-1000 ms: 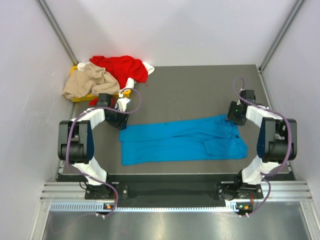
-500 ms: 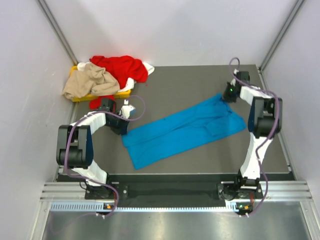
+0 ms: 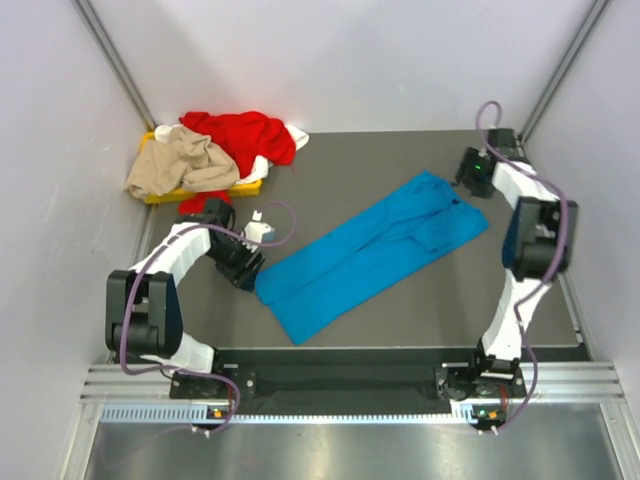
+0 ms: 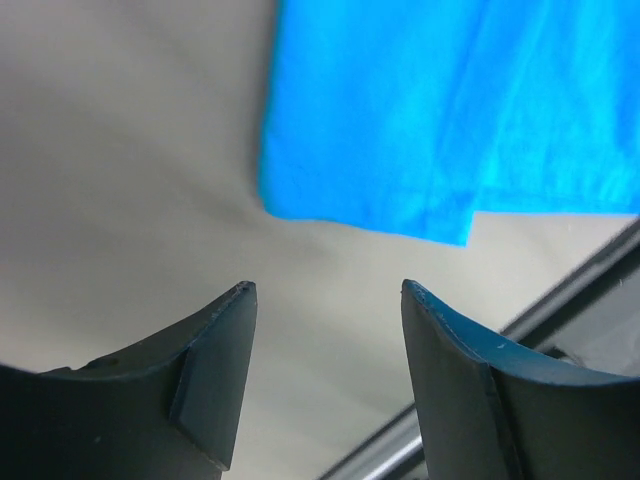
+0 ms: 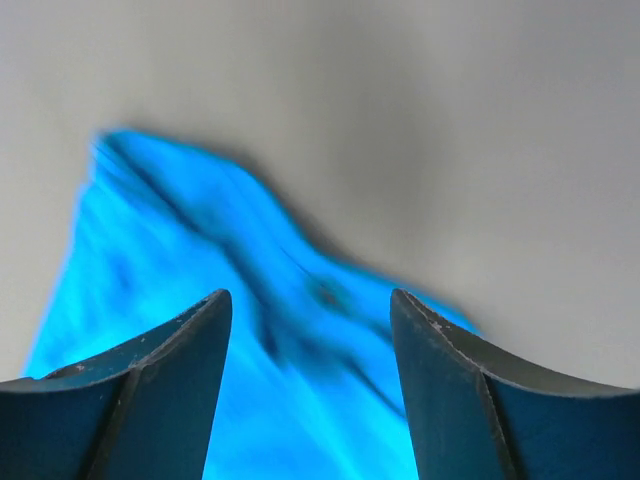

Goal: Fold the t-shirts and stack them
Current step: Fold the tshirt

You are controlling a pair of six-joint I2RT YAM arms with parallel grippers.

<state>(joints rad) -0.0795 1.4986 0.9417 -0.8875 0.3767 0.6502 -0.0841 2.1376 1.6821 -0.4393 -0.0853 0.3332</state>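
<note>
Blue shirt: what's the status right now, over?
Left gripper open, empty, at near end. Right gripper open, at far end. Blue t-shirt flat, a long folded strip slanted across table. Other shirts piled far-left, out of the way.

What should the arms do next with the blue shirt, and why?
Probably lower the open right gripper onto the far end of the blue t-shirt and grip it; the shirt lies as a long strip, not yet folded crosswise.

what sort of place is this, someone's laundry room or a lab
Most likely a robot lab cell, not a home: a left arm and right arm mounted at a metal rail, bare white walls boxing in a grey table, and a blue t-shirt laid out.
</note>
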